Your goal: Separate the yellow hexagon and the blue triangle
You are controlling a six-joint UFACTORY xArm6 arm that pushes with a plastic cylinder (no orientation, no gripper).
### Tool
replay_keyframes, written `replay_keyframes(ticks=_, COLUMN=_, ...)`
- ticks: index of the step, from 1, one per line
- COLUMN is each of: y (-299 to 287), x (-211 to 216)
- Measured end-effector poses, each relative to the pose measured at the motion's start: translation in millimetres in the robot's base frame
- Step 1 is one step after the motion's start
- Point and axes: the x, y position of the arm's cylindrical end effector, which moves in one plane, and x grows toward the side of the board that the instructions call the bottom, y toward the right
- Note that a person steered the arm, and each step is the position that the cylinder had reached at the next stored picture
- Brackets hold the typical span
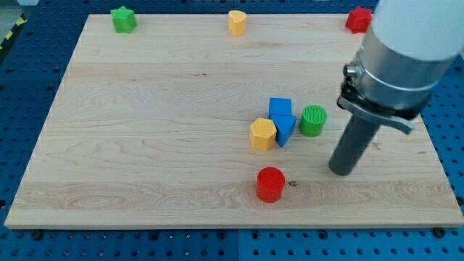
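The yellow hexagon [262, 134] sits near the middle of the wooden board, touching the blue triangle [284, 129] on its right. A blue cube [280, 107] stands just above the triangle, against it. My tip [341, 172] rests on the board to the right of and slightly below this cluster, apart from every block. The dark rod rises from it toward the arm's grey and white body at the view's upper right.
A green cylinder [313, 120] stands right of the blue triangle, between the cluster and my rod. A red cylinder [270, 184] lies below the cluster. Along the top edge are a green star [124, 19], a yellow block [237, 22] and a red block [357, 19].
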Motion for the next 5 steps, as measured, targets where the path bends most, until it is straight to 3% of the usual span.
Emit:
replay_keyframes(ticks=3, y=-97.0, x=-62.3)
replay_keyframes(ticks=5, y=-136.5, x=-58.9)
